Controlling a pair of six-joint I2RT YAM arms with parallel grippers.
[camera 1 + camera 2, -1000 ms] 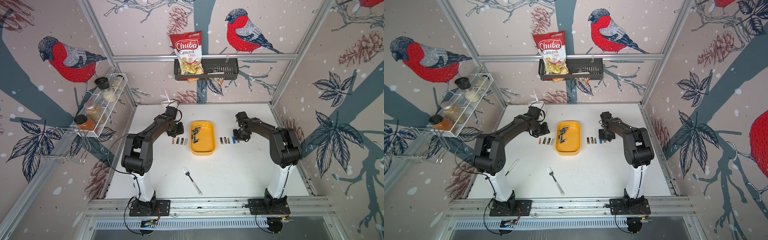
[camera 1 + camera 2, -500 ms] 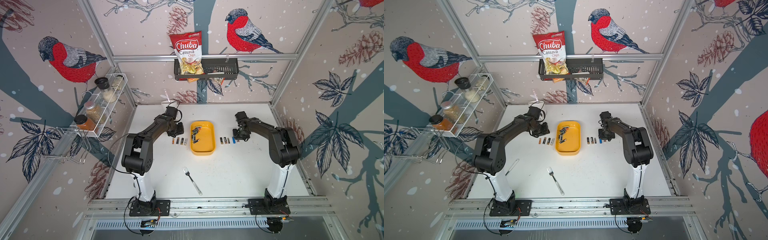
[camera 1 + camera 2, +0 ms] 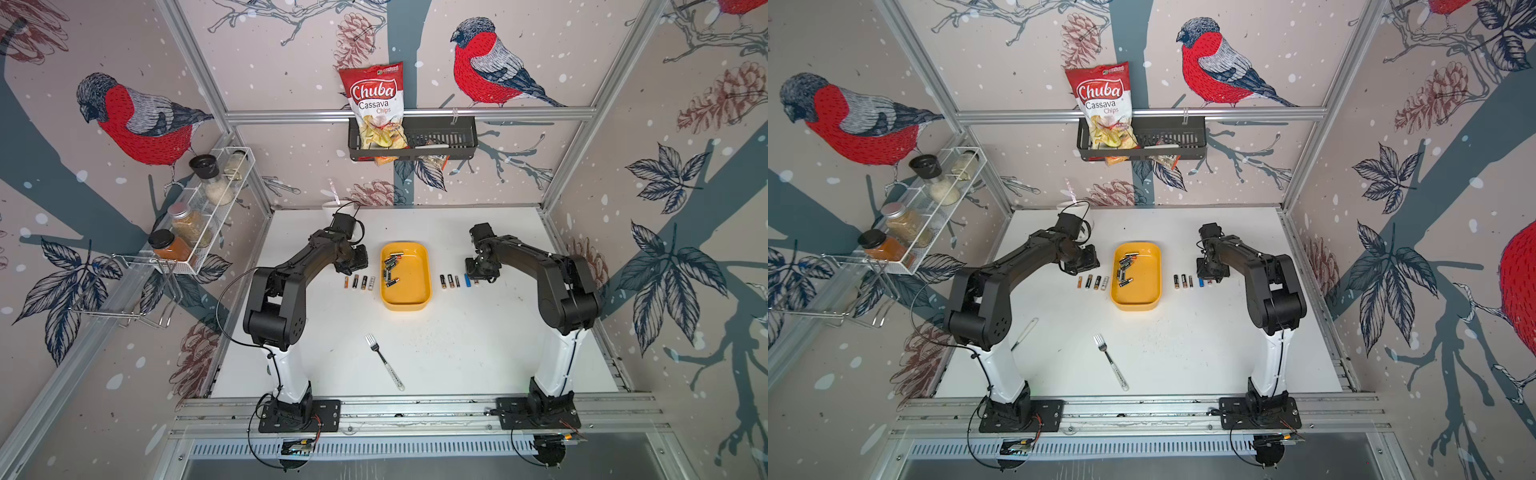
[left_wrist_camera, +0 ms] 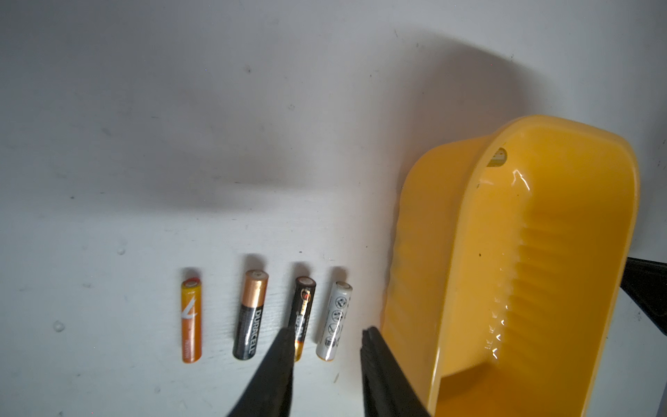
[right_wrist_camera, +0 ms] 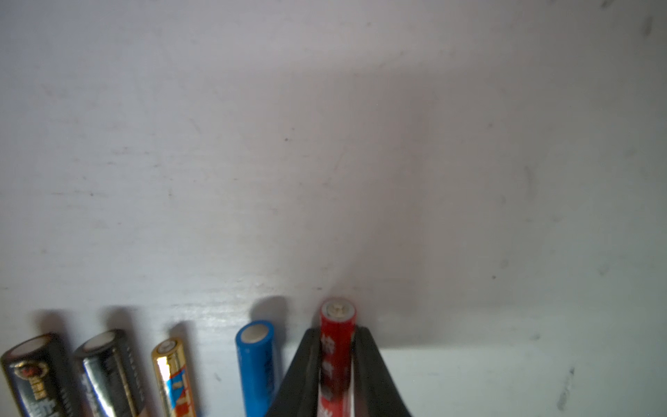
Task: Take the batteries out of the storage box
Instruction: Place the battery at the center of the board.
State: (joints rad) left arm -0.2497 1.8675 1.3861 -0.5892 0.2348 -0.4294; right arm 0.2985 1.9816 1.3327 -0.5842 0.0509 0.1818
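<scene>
The yellow storage box (image 3: 428, 274) sits mid-table with several batteries (image 3: 390, 270) heaped in its far left part. To its left, a row of batteries (image 3: 360, 282) lies on the table: orange (image 4: 191, 319), black and copper (image 4: 251, 317), black (image 4: 303, 310) and silver (image 4: 334, 321). My left gripper (image 4: 327, 334) is open above the row's box end, and the silver battery shows between its fingertips. Right of the box lies another row (image 3: 450, 281), ending in a blue battery (image 5: 256, 364). My right gripper (image 5: 337, 335) is shut on a red battery (image 5: 338, 317) just beyond the blue one, low at the table.
A fork (image 3: 384, 361) lies in front of the box. A white cup (image 3: 1073, 208) stands at the back behind the left arm. A thin white-handled tool (image 3: 1025, 332) lies by the left arm's base. A black basket (image 3: 440, 137) with a chips bag (image 3: 376, 108) hangs on the back wall, and a spice rack (image 3: 199, 216) on the left wall.
</scene>
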